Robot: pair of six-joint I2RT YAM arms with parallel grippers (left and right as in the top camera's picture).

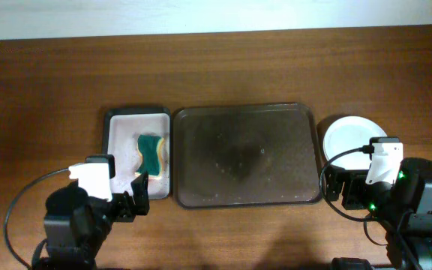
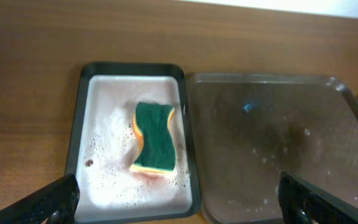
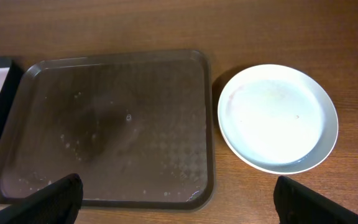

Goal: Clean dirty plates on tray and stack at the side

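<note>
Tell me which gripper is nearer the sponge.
Left. The left gripper hangs just short of the sponge, at the small tray's near edge. The right gripper is across the brown tray, near the plate.

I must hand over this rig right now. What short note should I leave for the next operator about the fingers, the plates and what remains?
Left gripper: fingers open, holding nothing.
Right gripper: fingers open, holding nothing.
Brown tray: no plates on it, only drops of water.
Plates: on the table to the right of the brown tray, not touching it. The top one looks white. The number stacked cannot be seen.
Sponge: lies in the foamy small tray, to the left of the brown tray.
Done: brown tray cleared.
Left: probably nothing; check the stack count.
</note>
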